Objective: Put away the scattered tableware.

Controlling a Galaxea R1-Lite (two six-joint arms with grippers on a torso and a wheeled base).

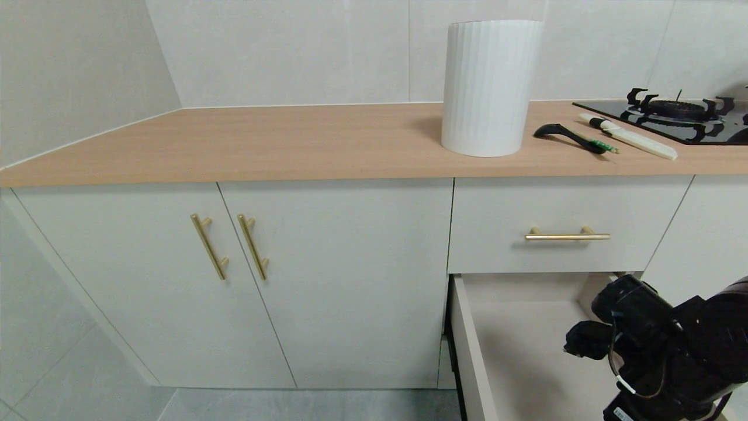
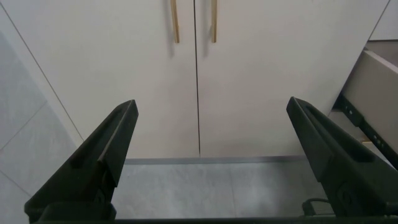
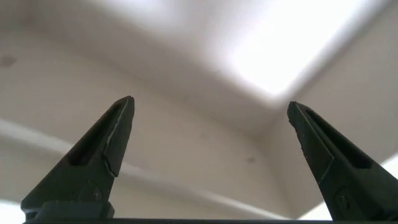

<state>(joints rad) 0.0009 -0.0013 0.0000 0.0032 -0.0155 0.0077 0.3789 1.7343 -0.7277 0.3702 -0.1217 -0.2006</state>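
1. Kitchen corner with a tiled wall; a wooden tabletop (image 1: 292, 140) ran over pale cabinet doors (image 1: 234, 280).
2. Tableware: a black-handled utensil (image 1: 570, 138) and a white knife (image 1: 634, 140) lay just beside each other on the tabletop, between the white ribbed container (image 1: 488, 88) and the hob (image 1: 672, 114). Neither was stowed.
3. The lower drawer (image 1: 467, 345) stood pulled out beneath them, under a shut upper drawer (image 1: 567, 225). The opening step was judged done.
4. Right hand (image 3: 210, 102): fingers spread, grasping nothing. Its arm (image 1: 660, 351) hung low over the open drawer.
5. Left hand (image 2: 211, 102): released and empty, low before the cabinet doors, well apart from the utensils.
6. Judged early. Both pick-ups, both placements and the closing of the drawer remained.
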